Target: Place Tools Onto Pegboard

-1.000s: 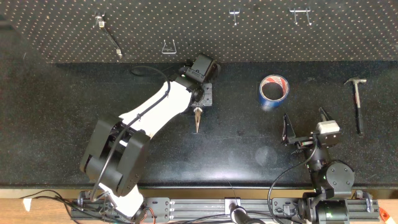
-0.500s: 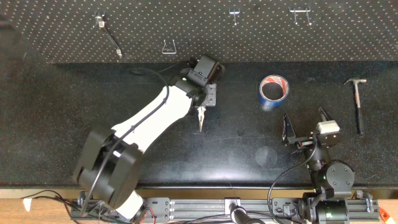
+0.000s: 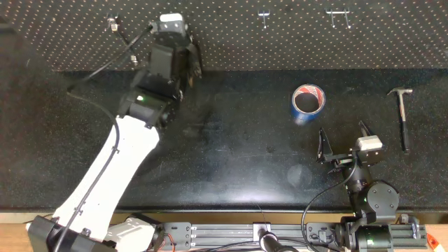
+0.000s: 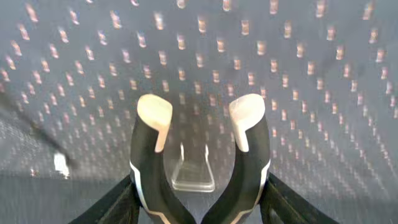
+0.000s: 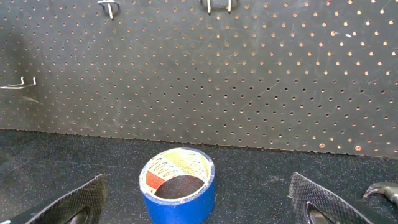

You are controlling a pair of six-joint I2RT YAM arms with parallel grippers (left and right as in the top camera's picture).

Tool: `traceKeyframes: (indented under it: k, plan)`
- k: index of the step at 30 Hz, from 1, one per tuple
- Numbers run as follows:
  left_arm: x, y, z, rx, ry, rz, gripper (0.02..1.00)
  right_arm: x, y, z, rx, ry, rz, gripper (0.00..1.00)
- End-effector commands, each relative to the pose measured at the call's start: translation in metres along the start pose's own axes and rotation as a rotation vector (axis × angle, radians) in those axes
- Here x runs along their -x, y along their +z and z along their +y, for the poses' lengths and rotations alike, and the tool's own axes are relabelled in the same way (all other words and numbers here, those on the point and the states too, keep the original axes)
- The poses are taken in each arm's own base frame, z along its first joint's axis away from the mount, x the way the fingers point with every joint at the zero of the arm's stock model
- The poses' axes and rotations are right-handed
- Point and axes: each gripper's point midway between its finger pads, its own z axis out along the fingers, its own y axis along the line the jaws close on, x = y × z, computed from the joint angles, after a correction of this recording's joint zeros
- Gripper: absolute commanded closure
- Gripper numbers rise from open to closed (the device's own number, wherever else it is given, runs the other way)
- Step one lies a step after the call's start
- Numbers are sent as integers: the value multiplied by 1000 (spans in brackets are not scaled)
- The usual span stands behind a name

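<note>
My left gripper [image 3: 183, 52] is raised against the pegboard [image 3: 294, 42] and shut on the pliers [image 4: 149, 155]. Their two black handles with cream tips point at the board and stand either side of a clear hook [image 4: 193, 171]. The blue tape roll [image 3: 308, 101] stands on the black table just in front of the board, also seen as the tape roll [image 5: 178, 183]. A hammer [image 3: 402, 115] lies at the far right. My right gripper [image 3: 343, 143] is held well above the table, near the tape roll's front right, open and holding nothing.
Two metal hooks [image 3: 264, 15] [image 3: 338, 15] hang bare on the board's upper right. A thin tool [image 3: 124, 42] hangs on the board left of my left gripper. The black table [image 3: 238, 161] stretches between the two arms.
The left arm has lifted the pliers off the table and swung up and left to the pegboard, onto the clear hook's spot. The right arm, tape roll and hammer have not moved.
</note>
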Motion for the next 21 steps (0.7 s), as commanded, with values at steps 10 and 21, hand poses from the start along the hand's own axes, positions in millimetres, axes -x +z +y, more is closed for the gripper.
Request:
traceKeyframes:
  k: [10,21]
  plan:
    - [53,37,-3,16,81,-226,989,-1,0,1,6,-11,2,42]
    - [42,55,3,56,106,-197,989,-1,0,1,6,-11,2,42]
